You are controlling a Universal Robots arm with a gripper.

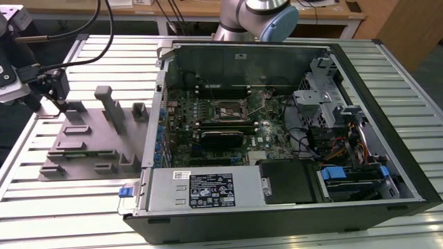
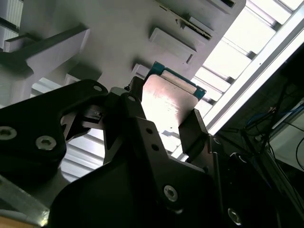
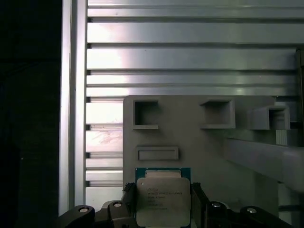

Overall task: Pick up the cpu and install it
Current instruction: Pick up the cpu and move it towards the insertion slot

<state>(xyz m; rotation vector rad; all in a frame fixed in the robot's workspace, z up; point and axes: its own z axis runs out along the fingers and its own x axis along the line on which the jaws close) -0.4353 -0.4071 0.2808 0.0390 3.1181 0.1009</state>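
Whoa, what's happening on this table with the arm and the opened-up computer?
A robot arm has its end effector down at the grey fixture on the exterior view's left, beside the open computer case. In the first wrist view its fingers close on either side of the cpu; whether the chip is off the fixture I cannot tell. The socket on the motherboard looks empty, so the chip is not yet installed.
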